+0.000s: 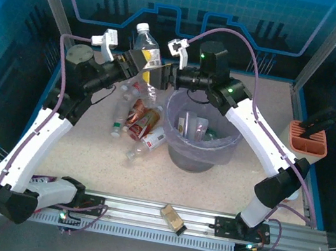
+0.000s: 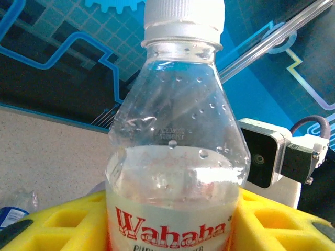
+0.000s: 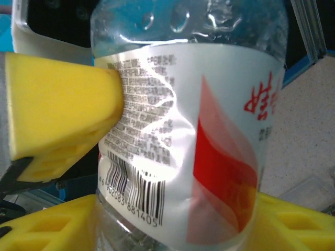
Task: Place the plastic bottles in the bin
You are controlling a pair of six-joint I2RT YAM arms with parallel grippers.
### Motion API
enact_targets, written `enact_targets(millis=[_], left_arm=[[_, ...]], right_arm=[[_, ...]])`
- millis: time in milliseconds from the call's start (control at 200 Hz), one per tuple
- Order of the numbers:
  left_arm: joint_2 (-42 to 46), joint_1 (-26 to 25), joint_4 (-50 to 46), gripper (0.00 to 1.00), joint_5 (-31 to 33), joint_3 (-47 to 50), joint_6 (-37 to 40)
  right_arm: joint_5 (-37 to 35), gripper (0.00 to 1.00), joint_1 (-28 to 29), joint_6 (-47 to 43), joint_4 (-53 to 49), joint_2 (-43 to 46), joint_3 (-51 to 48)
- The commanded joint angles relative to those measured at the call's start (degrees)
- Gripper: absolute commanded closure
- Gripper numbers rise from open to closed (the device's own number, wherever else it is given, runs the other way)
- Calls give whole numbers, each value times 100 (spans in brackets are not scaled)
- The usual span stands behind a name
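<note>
Wahaha water bottle [image 1: 147, 43], clear with a white cap, is raised above the table beside the far-left rim of the lined grey bin [image 1: 195, 161]. Left gripper [image 2: 172, 230] clamps its labelled body. Right gripper [image 3: 175, 225] pads press both sides of the same bottle. Other plastic bottles [image 1: 137, 122] lie heaped left of the bin.

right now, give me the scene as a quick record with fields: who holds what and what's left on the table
held bottle: clear, white cap, red and white label, raised, roughly upright, left of the bin
left gripper: jaws closed on the held bottle
right gripper: jaws on either side of the same bottle; firm grip unclear
loose bottles: piled on the table left of the bin
bin contents: a few items, too small to name
other: orange holder far right; small box at near rail
</note>
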State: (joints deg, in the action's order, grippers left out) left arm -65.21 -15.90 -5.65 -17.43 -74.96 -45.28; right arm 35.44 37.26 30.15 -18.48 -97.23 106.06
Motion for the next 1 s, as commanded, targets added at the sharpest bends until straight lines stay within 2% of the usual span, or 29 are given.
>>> enact_targets(millis=[0, 85, 180, 285, 480, 640, 821, 996], left_arm=[[113, -53, 315, 46, -262, -52, -45], [94, -53, 319, 34, -255, -49, -40], [135, -53, 259, 12, -189, -57, 20], [308, -23, -155, 2, 78, -105, 313], [557, 358, -1171, 1, 357, -93, 664], [485, 740, -1727, 4, 609, 147, 908], [-62, 799, -2381, 7, 1518, 219, 1682], [-788, 821, -2375, 9, 1886, 365, 2128]], right_arm=[[216, 44, -51, 163, 267, 36, -35], [210, 46, -82, 115, 239, 65, 0], [170, 47, -173, 35, 194, 119, 85], [53, 47, -351, -188, -93, 279, 207], [-506, 47, -770, -1018, -1320, 877, 213], [-1384, 48, -965, -1757, -2719, 1354, 200], [-2418, 49, -962, -2203, -4018, 1596, 134], [-2987, 50, -817, -2122, -4591, 1769, -255]])
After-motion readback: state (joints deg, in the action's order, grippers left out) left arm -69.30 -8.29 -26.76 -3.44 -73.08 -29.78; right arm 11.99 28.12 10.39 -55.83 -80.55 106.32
